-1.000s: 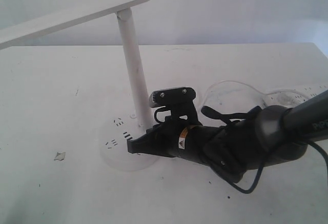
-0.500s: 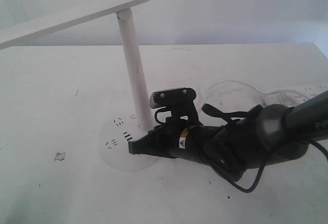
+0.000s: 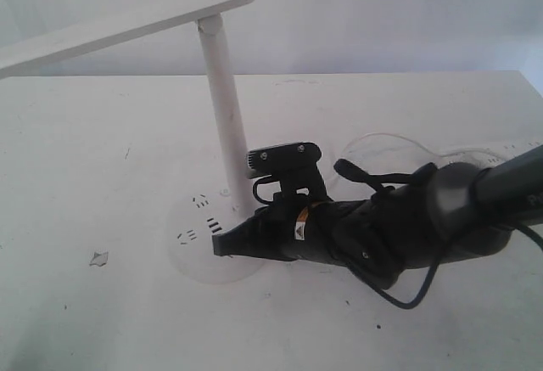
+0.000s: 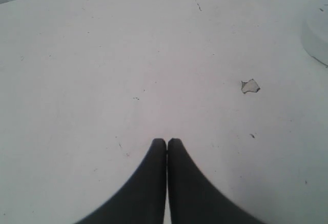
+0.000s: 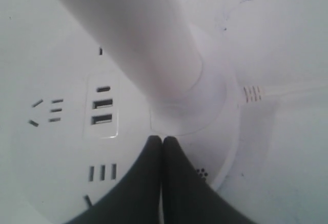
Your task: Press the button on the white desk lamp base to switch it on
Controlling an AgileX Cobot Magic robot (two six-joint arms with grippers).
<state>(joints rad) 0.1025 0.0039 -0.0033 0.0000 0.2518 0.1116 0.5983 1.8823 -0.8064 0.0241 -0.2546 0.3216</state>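
The white desk lamp stands at mid-table, its slim pole [image 3: 225,108] rising from the round lamp base [image 3: 197,248] to the long flat bar head [image 3: 127,27]. My right gripper [image 3: 219,244] is shut, fingertips together and resting low on the base top just in front of the pole foot. In the right wrist view the shut tips [image 5: 162,141] sit by the pole collar [image 5: 189,114], with USB ports [image 5: 102,110] and socket slots [image 5: 101,171] beside them. The lamp cord [image 5: 287,90] leaves the base. My left gripper [image 4: 166,143] is shut over bare table, holding nothing.
A white power strip [image 3: 501,152] and a looped clear cord [image 3: 373,146] lie at the right behind my right arm. A small scrap [image 3: 98,258] lies on the table left of the base, also the scrap [image 4: 250,86]. The base rim [image 4: 318,39] shows at the frame edge.
My right gripper has slid slightly lower over the base. The lamp head and pole have shifted a little to the right and the base has moved slightly.
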